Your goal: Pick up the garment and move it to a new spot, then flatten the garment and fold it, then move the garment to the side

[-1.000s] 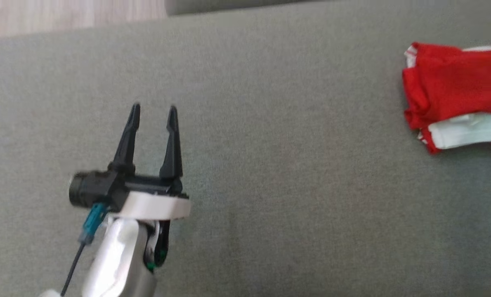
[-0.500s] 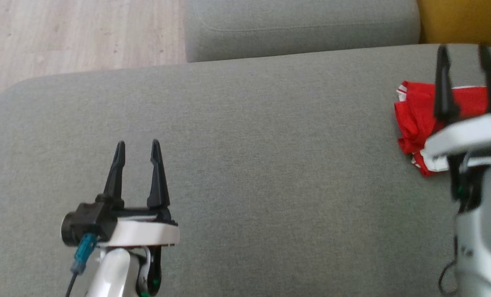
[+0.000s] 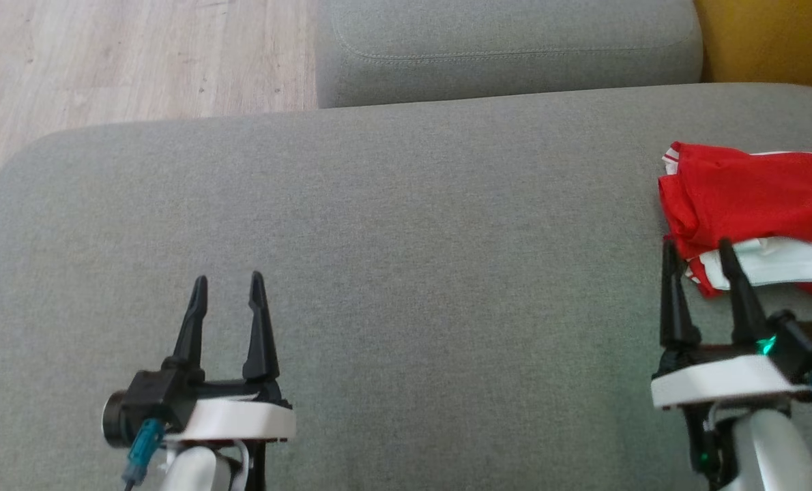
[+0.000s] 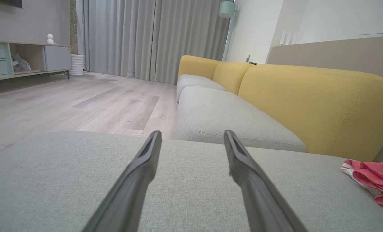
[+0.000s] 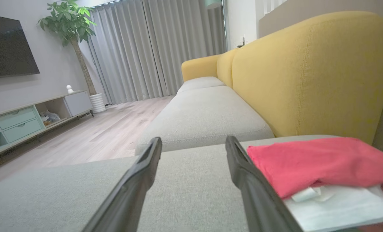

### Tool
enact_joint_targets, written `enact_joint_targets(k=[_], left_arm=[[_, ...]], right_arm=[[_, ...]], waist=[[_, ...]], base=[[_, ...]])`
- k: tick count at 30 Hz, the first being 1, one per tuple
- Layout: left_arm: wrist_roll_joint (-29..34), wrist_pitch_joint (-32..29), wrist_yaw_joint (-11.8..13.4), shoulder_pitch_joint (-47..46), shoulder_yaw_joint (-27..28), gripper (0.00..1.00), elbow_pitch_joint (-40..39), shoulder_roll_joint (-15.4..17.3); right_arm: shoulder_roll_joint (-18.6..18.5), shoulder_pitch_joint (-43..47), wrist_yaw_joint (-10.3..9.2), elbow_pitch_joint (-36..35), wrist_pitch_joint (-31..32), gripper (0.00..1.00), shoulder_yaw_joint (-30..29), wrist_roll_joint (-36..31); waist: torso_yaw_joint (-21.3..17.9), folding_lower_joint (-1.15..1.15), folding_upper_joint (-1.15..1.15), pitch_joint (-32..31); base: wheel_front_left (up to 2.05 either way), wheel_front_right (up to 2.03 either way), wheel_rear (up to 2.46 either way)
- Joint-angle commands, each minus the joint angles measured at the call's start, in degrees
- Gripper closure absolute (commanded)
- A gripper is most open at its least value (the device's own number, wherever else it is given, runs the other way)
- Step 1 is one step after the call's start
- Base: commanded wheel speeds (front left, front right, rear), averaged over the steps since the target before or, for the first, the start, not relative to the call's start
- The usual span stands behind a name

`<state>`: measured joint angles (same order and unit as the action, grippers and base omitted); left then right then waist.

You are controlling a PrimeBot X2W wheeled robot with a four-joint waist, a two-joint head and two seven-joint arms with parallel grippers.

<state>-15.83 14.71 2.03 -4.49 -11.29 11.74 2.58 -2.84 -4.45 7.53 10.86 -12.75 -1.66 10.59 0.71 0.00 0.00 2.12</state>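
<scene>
At far left the grey seat cushion [image 3: 406,259] rounds off toward the wood floor [image 3: 126,54]. Our left gripper [image 3: 228,277] sits over the cushion, fingers spread wide and empty, and a broad stretch of bare fabric runs rightward. Our right gripper [image 3: 696,244] is equally wide and empty. Its right finger overlaps the near-left corner of the folded red-and-white garment [image 3: 747,191], and they do not touch. The frame's right edge cuts the garment off below the yellow backrest [image 3: 767,41].
</scene>
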Motion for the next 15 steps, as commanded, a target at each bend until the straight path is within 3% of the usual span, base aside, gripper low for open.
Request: enact_joint_targets(k=[1, 15], left_arm=[[-0.38, 0.29, 0.49, -1.52, 1.73, 0.0, -1.67, 0.3], [-1.89, 0.29, 2.41, -0.89, 2.64, 0.0, -2.05, 0.3]], right_arm=[[-0.05, -1.07, -0.04, -1.53, -1.11, 0.0, 1.84, 0.62], [-0.04, -0.83, -0.04, 2.77, -2.22, 0.0, 2.64, 1.09]], waist=[[-0.13, 0.0, 0.0, 0.07], [-0.67, 0.0, 0.0, -0.09]], base=[[0.0, 0.0, 0.0], [0.0, 0.0, 0.0]])
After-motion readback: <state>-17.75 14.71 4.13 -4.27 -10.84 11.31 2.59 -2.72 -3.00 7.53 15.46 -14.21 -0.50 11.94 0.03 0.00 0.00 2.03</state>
